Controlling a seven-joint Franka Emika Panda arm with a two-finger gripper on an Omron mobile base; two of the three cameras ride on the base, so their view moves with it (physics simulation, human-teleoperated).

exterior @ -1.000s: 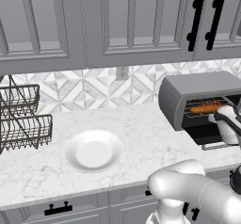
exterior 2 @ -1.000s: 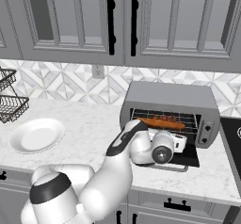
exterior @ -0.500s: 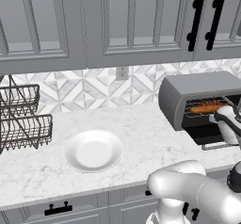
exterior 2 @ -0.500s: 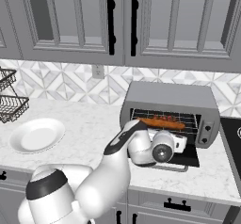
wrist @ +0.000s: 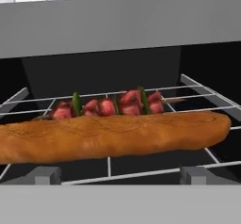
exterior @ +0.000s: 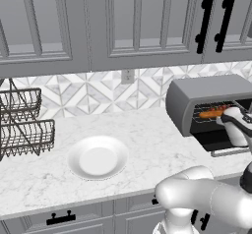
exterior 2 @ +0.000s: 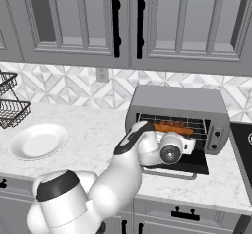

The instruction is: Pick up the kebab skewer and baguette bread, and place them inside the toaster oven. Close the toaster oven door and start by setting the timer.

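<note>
Both foods are lying on the wire rack [wrist: 109,171] inside the toaster oven [exterior 2: 179,100] as I am watching from the hand camera: the baguette bread [wrist: 113,136] is stretching crosswise at the front, and the kebab skewer [wrist: 108,106] is running parallel just behind it. I am holding the gripper [exterior 2: 189,147] just outside the oven mouth, facing in, its jaws spread wide and gripping nothing. What I am weighing for the coming move is the toaster oven door [exterior 2: 179,165]: it is hanging open and down, below the hand, with its handle at the near edge, so I judge I will be reaching under and lifting. My own wrist is covering most of the door, and the timer knobs [exterior 2: 214,134] are too small to read.
</note>
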